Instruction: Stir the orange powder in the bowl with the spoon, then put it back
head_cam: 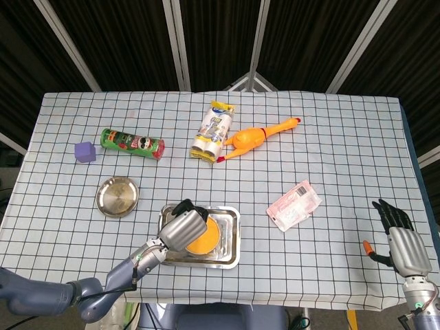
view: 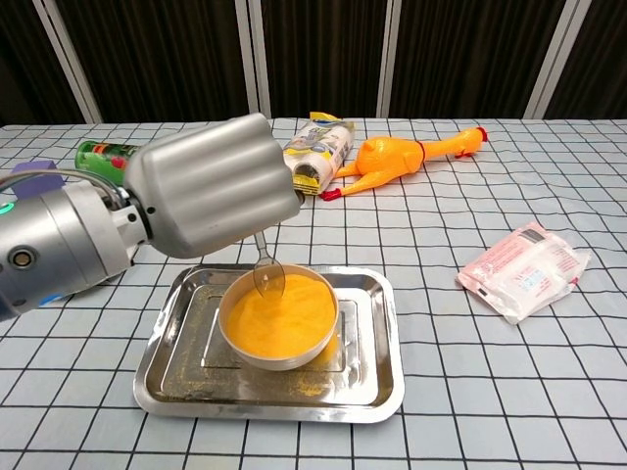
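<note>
A cream-coloured bowl (view: 279, 345) full of orange powder (view: 284, 318) stands in a steel tray (view: 372, 377) near the table's front edge. My left hand (view: 211, 186) hovers over the bowl's left rear and grips a clear spoon (view: 268, 276), whose tip dips into the powder at the back left. From the head view, the left hand (head_cam: 182, 228) covers the left part of the bowl (head_cam: 205, 238) in the tray (head_cam: 230, 237). My right hand (head_cam: 401, 238) rests open above the table's front right corner, holding nothing.
A small round steel dish (head_cam: 117, 196) lies left of the tray. Behind it are a green chips can (head_cam: 133, 143), a purple cube (head_cam: 84, 151), a snack packet (head_cam: 214, 130) and a rubber chicken (head_cam: 258, 136). A pink-white pouch (head_cam: 294, 205) lies right of the tray.
</note>
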You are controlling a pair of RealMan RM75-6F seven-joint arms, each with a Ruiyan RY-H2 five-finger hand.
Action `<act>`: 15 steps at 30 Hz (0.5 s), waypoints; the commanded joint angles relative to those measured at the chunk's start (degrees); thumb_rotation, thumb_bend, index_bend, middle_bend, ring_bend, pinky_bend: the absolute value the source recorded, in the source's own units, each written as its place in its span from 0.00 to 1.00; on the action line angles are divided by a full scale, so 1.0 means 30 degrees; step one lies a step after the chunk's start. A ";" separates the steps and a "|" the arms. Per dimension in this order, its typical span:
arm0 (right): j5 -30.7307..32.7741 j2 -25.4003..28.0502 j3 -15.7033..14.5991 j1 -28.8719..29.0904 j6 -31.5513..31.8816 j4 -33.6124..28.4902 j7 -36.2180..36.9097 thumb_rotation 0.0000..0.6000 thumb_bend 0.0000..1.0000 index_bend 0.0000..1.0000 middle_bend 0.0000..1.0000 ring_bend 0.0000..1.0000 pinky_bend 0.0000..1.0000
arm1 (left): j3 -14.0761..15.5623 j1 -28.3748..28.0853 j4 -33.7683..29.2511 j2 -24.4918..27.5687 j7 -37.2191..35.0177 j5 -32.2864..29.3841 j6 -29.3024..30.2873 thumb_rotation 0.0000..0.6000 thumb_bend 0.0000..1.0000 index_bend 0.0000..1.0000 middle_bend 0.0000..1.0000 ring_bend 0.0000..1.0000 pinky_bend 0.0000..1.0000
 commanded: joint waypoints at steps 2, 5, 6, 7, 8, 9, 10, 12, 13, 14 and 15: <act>-0.0017 0.0005 -0.0003 -0.0008 0.0023 -0.0009 -0.0010 1.00 0.40 0.00 0.00 0.00 0.00 | 0.0187 -0.0146 0.0018 0.0228 0.0436 0.0560 -0.0472 1.00 0.84 0.78 1.00 0.92 0.88; 0.0004 0.0001 -0.0007 -0.0005 -0.0003 -0.0015 -0.0010 1.00 0.40 0.00 0.00 0.00 0.00 | 0.0641 -0.0381 0.0243 0.0563 0.1288 0.1339 -0.1090 1.00 0.83 0.78 1.00 0.92 0.88; 0.0001 0.0002 -0.0007 -0.0002 -0.0006 -0.0017 -0.0015 1.00 0.40 0.00 0.00 0.00 0.00 | 0.0644 -0.0407 0.0251 0.0607 0.1251 0.1617 -0.1134 1.00 0.83 0.78 1.00 0.92 0.88; 0.0000 0.0004 -0.0004 -0.0006 0.0006 -0.0016 -0.0018 1.00 0.40 0.00 0.00 0.00 0.00 | 0.0559 -0.0351 0.0256 0.0557 0.1026 0.1704 -0.1054 1.00 0.83 0.78 1.00 0.92 0.88; -0.0004 0.0004 -0.0004 -0.0010 0.0015 -0.0015 -0.0016 1.00 0.40 0.00 0.00 0.00 0.00 | 0.0468 -0.0287 0.0269 0.0497 0.0866 0.1704 -0.0966 1.00 0.83 0.78 1.00 0.92 0.88; -0.0005 0.0000 -0.0005 -0.0012 0.0016 -0.0016 -0.0012 1.00 0.40 0.00 0.00 0.00 0.00 | 0.0317 -0.0192 0.0286 0.0401 0.0696 0.1680 -0.0830 1.00 0.83 0.78 1.00 0.92 0.88; -0.0002 0.0001 -0.0008 -0.0012 0.0012 -0.0017 -0.0020 1.00 0.40 0.00 0.00 0.00 0.00 | 0.0117 -0.0144 0.0290 0.0313 0.0581 0.1663 -0.0722 1.00 0.83 0.78 1.00 0.92 0.88; -0.0009 0.0008 -0.0008 -0.0014 0.0021 -0.0023 -0.0040 1.00 0.40 0.00 0.00 0.00 0.00 | -0.0230 -0.0103 0.0284 0.0185 0.0408 0.1733 -0.0598 1.00 0.83 0.78 1.00 0.92 0.88; -0.0014 0.0005 -0.0008 -0.0016 0.0031 -0.0021 -0.0046 1.00 0.40 0.00 0.00 0.00 0.00 | -0.0339 -0.0073 0.0248 0.0132 0.0276 0.1753 -0.0564 1.00 0.83 0.78 1.00 0.92 0.88; -0.0011 -0.0003 -0.0006 -0.0018 0.0035 -0.0011 -0.0049 1.00 0.40 0.00 0.00 0.00 0.00 | -0.0407 -0.0036 0.0227 0.0083 0.0141 0.1760 -0.0563 1.00 0.83 0.78 1.00 0.92 0.88; 0.0000 -0.0008 -0.0005 -0.0015 0.0025 -0.0007 -0.0044 1.00 0.40 0.00 0.00 0.00 0.00 | -0.0404 -0.0008 0.0243 0.0049 0.0105 0.1782 -0.0627 1.00 0.83 0.78 1.00 0.92 0.88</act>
